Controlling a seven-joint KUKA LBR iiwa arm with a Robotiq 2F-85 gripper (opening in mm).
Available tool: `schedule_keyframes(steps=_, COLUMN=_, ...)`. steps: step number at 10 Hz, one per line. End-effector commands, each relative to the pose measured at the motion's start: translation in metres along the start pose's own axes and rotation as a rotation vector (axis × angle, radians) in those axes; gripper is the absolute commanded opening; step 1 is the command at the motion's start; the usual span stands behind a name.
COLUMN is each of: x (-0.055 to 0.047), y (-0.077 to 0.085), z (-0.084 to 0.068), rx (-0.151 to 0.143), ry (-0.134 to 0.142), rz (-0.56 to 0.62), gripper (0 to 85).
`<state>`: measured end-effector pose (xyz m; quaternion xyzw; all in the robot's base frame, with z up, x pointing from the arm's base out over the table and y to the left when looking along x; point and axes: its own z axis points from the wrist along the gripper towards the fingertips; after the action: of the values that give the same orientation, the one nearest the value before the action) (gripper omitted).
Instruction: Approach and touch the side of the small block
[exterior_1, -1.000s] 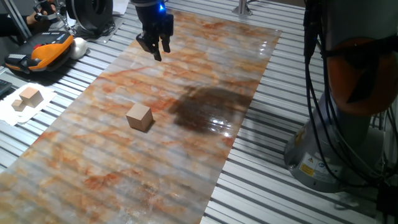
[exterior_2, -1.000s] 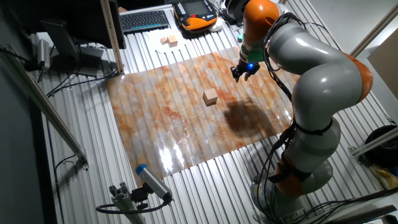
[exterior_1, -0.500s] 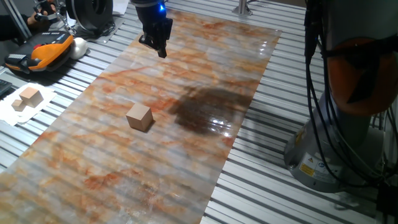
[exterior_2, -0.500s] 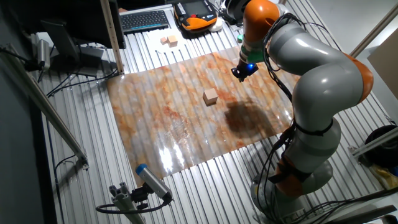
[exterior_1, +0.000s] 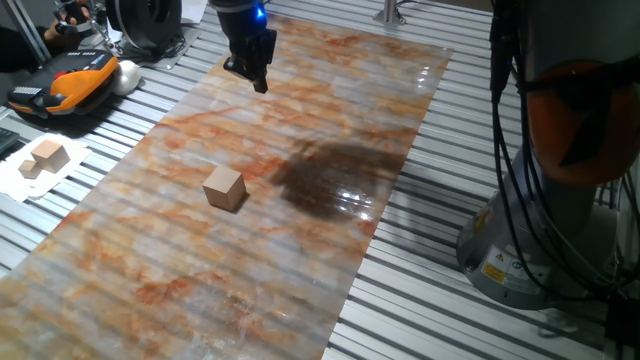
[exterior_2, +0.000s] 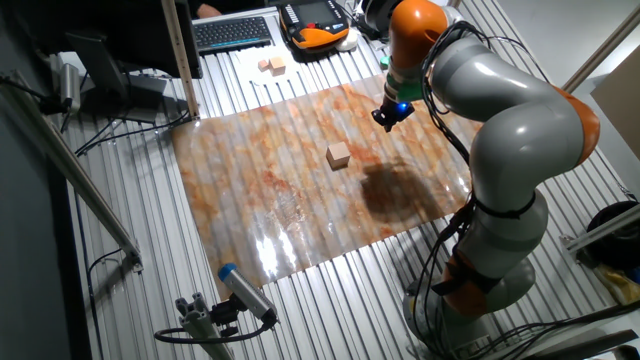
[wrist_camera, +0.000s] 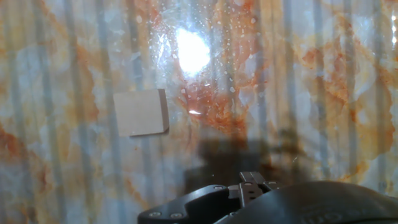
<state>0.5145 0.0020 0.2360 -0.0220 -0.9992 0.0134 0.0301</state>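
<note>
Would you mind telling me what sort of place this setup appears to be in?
Most likely a robotics lab: an industrial arm stands on a slotted aluminium table, with a keyboard and an orange teach pendant at the far edge.

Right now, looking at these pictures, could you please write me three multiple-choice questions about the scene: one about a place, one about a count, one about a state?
1. Where is the small block?
A. on the marbled sheet
B. on the white paper
C. between the claw's fingers

2. How many paler blocks lie on the white paper?
A. none
B. two
C. five

3. What is the state of the claw?
A. shut on the small block
B. shut, holding nothing
C. wide open

Answers:
1 A: it sits alone on the sheet.
2 B: two show beside each other.
3 B: its fingers are together, well away from the small block.
</note>
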Motion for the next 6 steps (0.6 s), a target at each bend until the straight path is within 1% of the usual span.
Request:
schedule_keyframes(steps=1, x=0.0000, y=0.0000, z=-0.0001, rx=0.000, ry=0.000, rz=-0.006, gripper=0.0)
schedule_keyframes(steps=5, x=0.0000, y=-0.0002, z=0.0000, rx=-0.004, ry=0.000, rz=0.011, gripper=0.0)
schedule_keyframes(steps=6, x=0.0002, y=0.0003, z=-0.0001, rx=0.001, ry=-0.005, rz=-0.001, gripper=0.0)
